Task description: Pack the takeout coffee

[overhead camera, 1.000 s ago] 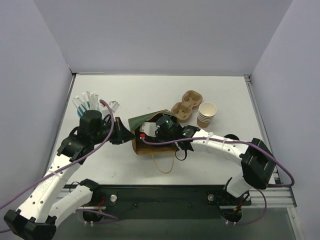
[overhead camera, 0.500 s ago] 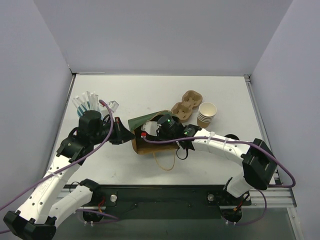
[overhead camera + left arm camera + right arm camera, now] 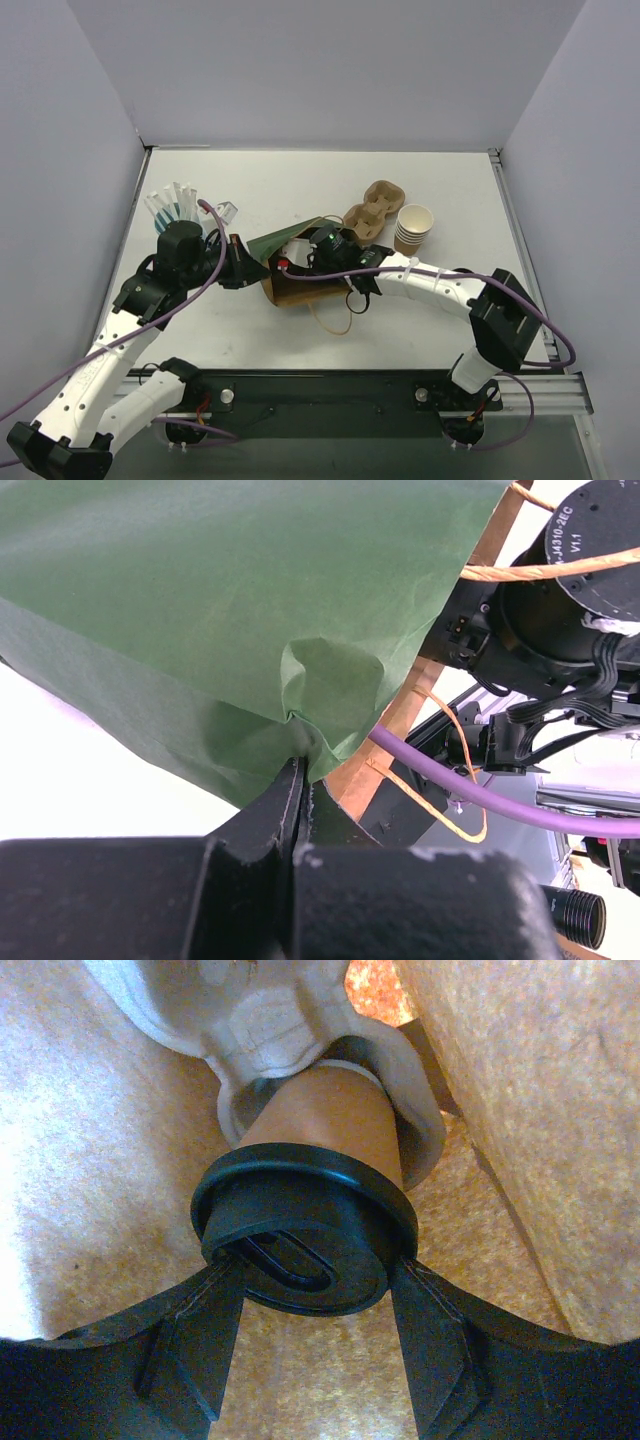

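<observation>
- On the table (image 3: 300, 180), between the two grippers: brown paper bag (image 3: 288, 292) standing upright, green flap (image 3: 200, 600) raised at its mouth
- left gripper (image 3: 244, 264) sits just left of the bag mouth; jaws fully closed, pinching a fold of the green flap, paper creased right at the fingertips (image 3: 275, 805)
- right gripper (image 3: 312, 1268) is reached inside the bag; from the top camera the flap and its own wrist hide it; brown bag walls on both sides of it
- pulp carrier (image 3: 260, 1020) inside the bag, straight ahead of the right gripper's fingers
- second pulp carrier (image 3: 368, 214) outside the bag, just beyond the right wrist on the far side; stack of tan cups (image 3: 413, 230) just beside it, further right
- white sticks (image 3: 172, 200) standing in a holder, just beyond the left wrist, far-left; can't tell what they are
- takeout coffee (image 3: 318, 1155): inside the bag, between the right gripper's fingers, base seated in a pocket of the inner pulp carrier, black lid (image 3: 300, 1230) facing the wrist camera
- right jaws set to lid width, one finger on each side of the black lid, both touching its rim, so it has hold of the cup
- twine handle (image 3: 330, 325) of the bag loops out over the table, near side, under the right forearm
</observation>
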Motion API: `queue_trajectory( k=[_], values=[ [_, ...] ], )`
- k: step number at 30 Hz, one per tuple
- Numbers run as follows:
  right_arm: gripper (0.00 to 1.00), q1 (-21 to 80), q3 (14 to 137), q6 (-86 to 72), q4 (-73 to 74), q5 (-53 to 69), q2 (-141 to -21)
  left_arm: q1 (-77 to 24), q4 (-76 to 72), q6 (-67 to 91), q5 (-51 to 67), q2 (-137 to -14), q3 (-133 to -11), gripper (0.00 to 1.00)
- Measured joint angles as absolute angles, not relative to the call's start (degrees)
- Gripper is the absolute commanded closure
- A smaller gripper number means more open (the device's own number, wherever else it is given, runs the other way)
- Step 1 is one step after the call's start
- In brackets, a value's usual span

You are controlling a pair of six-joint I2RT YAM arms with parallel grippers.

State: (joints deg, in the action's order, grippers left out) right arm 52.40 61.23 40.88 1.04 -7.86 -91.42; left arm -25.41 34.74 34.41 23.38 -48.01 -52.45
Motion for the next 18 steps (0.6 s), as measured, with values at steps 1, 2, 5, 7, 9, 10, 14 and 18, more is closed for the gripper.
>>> queue_trajectory(
  k=[1, 2, 5, 7, 9, 10, 14, 18],
  values=[
    [0.41, 52.3, 61.3, 40.8, 1.0, -7.8, -91.6, -25.4, 34.7, 34.4, 23.4, -48.0, -52.4, 1.00],
    [0.39, 52.2, 61.3, 40.8, 0.8, -7.7, -91.7, -25.4, 34.7, 34.4, 23.4, -48.0, -52.4, 1.00],
    [0.31, 51.9, 61.3, 40.6, 0.8, -7.5, -91.7, -25.4, 34.6, 34.4, 23.4, -48.0, -52.4, 1.00],
    [0.27, 51.8, 61.3, 40.4, 0.9, -7.4, -91.7, -25.4, 34.6, 34.4, 23.4, -48.0, -52.4, 1.00],
    [0.24, 51.8, 61.7, 40.5, 1.7, -7.1, -91.7, -25.4, 34.6, 34.5, 23.4, -48.0, -52.4, 1.00],
    [0.23, 51.8, 62.0, 40.4, 2.2, -7.0, -91.7, -25.4, 34.6, 34.6, 23.4, -48.0, -52.4, 1.00],
    [0.22, 51.8, 63.0, 40.4, 4.2, -6.6, -91.4, -25.4, 34.5, 34.9, 23.4, -48.2, -52.6, 1.00],
    [0.21, 51.7, 63.2, 40.3, 6.5, -6.5, -89.8, -25.4, 34.8, 34.9, 23.4, -49.2, -53.7, 1.00]
  ],
)
